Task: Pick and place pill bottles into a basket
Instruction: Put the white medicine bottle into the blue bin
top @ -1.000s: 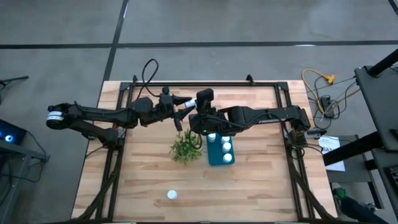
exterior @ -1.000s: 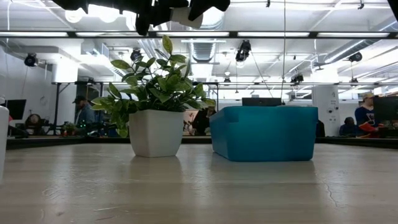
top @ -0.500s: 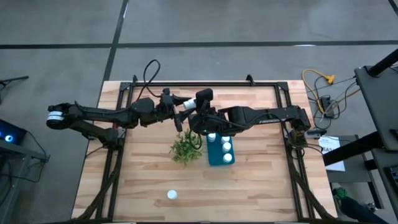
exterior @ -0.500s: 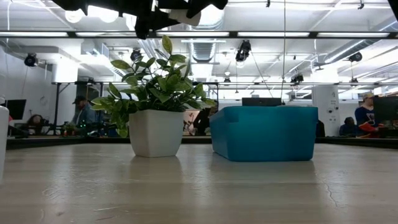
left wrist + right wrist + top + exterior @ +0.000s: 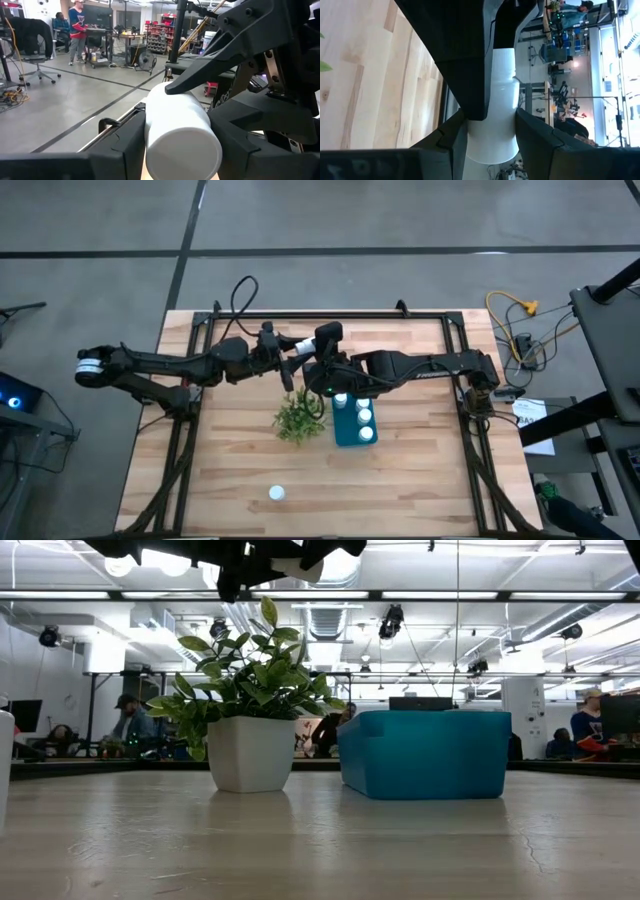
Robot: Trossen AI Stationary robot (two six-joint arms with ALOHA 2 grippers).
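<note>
Both grippers pinch one bottle [image 5: 182,131] in mid-air over the far middle of the table [image 5: 400,480], just beyond the plant [image 5: 298,418] and basket [image 5: 352,438]: the left gripper [image 5: 290,348] is closed on one end, the right gripper [image 5: 312,356] on the other. If one lets go before the other grips firmly, I judge the bottle could drop beside the basket. Three bottles [image 5: 364,417] already sit inside it, and one [image 5: 276,493] stands near the front edge.

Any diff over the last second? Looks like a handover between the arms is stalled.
No visible change. The left gripper and right gripper hang together above the table's far side, both sets of fingers around one small white cylindrical pill bottle. The teal-blue rectangular basket with three bottles inside, the green potted plant and the lone bottle near the front edge lie as before.
</note>
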